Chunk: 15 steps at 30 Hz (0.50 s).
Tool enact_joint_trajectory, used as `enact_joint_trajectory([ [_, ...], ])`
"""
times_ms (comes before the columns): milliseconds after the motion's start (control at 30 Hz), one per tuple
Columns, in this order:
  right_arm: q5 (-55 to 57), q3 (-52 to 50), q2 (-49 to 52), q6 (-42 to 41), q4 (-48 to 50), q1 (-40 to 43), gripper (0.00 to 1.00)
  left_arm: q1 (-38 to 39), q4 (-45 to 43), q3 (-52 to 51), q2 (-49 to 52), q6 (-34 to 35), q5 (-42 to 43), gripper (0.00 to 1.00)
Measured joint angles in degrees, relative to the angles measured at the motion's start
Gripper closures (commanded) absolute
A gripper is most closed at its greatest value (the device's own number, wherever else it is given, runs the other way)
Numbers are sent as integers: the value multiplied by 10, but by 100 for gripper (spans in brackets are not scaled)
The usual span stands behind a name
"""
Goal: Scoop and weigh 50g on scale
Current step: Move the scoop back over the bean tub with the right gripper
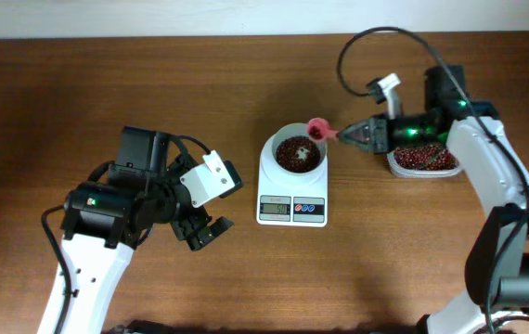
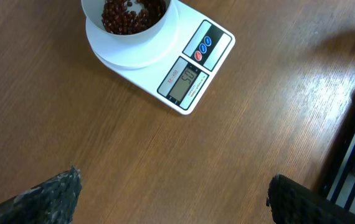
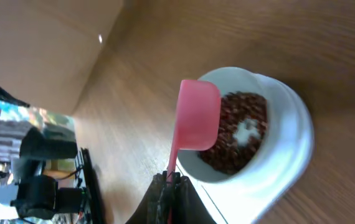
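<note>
Scooping looks well advanced: small red-brown beans (image 1: 294, 154) lie in the round bowl (image 1: 271, 154) on the white digital scale (image 1: 292, 192), right gripper (image 1: 341, 135) clamped on a pink plastic scoop (image 1: 316, 127) at two o'clock, left gripper (image 1: 204, 232) agape, reading about 50.

The left arm (image 1: 83, 264) is showing a white link below black joint housings, a white camera block (image 1: 213, 178) at their 3 o'clock. The left gripper (image 2: 174, 202) is showing dark, grey-speckled fingers (image 2: 47, 196). The right arm (image 1: 492, 167) is wearing white shells, a black cable (image 1: 390, 29) looping at 12 o'clock.
</note>
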<state>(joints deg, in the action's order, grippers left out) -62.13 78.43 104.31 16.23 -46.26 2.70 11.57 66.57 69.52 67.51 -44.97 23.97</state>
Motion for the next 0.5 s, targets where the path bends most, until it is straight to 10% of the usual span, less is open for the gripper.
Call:
enact_joint_trajectory([
  [500,25,0,0,80,-142,268,96,0,0,0,0,0,0,1],
])
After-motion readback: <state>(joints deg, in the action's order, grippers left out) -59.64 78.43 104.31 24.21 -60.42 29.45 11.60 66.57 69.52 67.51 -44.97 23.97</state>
